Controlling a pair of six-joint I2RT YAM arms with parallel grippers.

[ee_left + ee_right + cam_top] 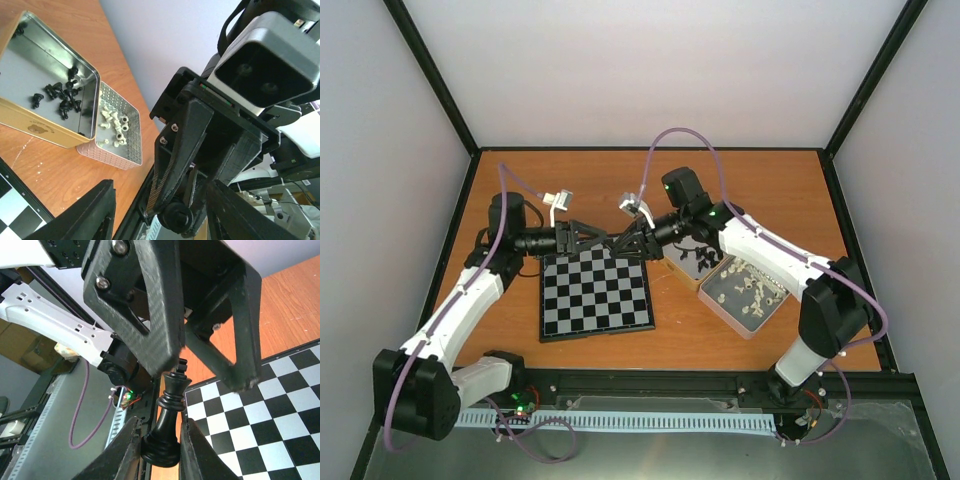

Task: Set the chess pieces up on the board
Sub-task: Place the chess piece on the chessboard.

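My right gripper (160, 456) is shut on the base of a black king (170, 405), holding it in the air over the far edge of the board (595, 295). My left gripper (603, 240) faces it from the left. Its two fingers (155, 315) stand apart, one on each side of the king's crown, and the cross sits close beside one of them. In the left wrist view the king's round base (177, 217) shows between the right gripper's fingers, with my own left gripper (160, 220) open around them. More black chess pieces (62, 95) lie in a gold tin.
The gold tin (692, 262) and a pink tin (745, 295) holding cream-white pieces (116, 125) sit right of the board. The board's squares (260, 420) show no pieces. Black frame rails run along the table's edges.
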